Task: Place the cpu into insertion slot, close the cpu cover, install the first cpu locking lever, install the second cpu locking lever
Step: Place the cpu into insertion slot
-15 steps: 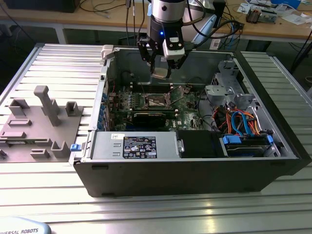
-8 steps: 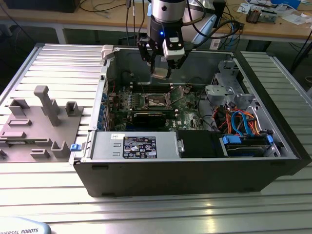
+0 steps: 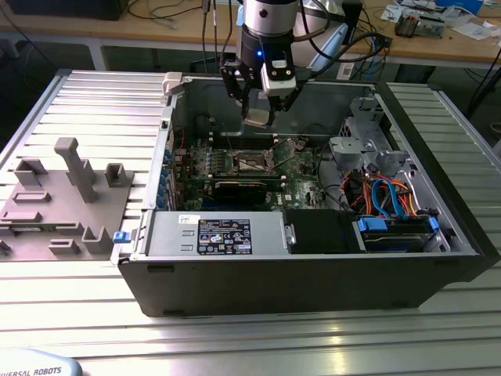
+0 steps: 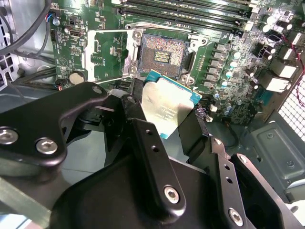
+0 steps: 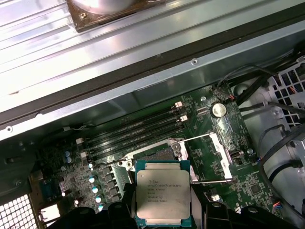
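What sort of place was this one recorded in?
Probably a robotics lab or workshop: an open computer case sits on a ribbed metal table, cluttered wooden workbenches stand behind, and the gripper holds the cpu over the motherboard.

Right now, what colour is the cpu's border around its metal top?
Teal-green; the cpu shows best in the first wrist view.

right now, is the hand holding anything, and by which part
The cpu, held in the hand by two opposite edges; not yet in the insertion slot.
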You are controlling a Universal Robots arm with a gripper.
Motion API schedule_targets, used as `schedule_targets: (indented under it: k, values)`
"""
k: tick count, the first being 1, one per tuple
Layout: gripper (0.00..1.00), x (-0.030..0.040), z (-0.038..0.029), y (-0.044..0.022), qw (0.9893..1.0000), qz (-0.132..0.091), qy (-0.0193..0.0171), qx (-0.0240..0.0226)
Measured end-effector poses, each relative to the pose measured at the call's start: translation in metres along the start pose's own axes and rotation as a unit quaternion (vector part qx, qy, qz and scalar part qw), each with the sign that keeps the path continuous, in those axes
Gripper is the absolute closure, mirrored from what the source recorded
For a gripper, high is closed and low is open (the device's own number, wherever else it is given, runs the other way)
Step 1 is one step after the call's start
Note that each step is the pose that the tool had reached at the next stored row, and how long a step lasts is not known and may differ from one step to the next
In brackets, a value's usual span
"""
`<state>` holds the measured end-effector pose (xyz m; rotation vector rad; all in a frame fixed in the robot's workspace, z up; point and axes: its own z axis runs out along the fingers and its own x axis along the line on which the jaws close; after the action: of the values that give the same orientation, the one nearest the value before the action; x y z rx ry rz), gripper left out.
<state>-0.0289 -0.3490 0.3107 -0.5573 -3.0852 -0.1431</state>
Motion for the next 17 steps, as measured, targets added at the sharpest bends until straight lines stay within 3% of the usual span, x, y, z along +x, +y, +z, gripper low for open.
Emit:
schedule_targets:
  k: [17]
  values:
    - [0.46, 0.0, 0.0002, 0.0, 1.0, 0.006, -0.0005, -0.0001]
